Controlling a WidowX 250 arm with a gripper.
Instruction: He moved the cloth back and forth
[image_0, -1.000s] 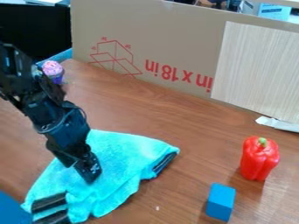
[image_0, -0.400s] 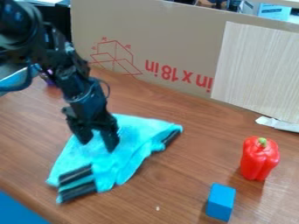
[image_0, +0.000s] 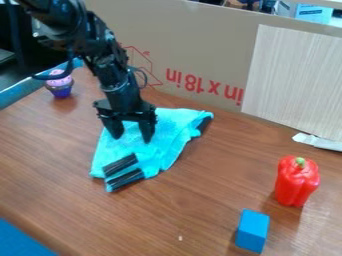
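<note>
The black two-finger gripper (image_0: 131, 139) points downward with its fingers spread apart, a bare gap between them. Right beneath it lies the bright turquoise, fuzzy cloth (image_0: 171, 136), spread out unevenly. The fingertips are at the cloth's upper surface; how firmly they press on it, I cannot tell. From under the gripper the cloth runs to the right, ending in a corner with a dark edge, and toward the camera, where two black stripes cross its near corner just below the fingertips.

Well apart from the gripper, to its lower right, stand the shiny red bell pepper with a green stem (image_0: 295, 183) and, nearer the camera, the small blue rectangular block (image_0: 252, 231). To the gripper's upper left sits the purple toy cupcake with pink frosting (image_0: 60, 90). Behind the gripper rises the tan cardboard panel with red printing (image_0: 207, 47).
</note>
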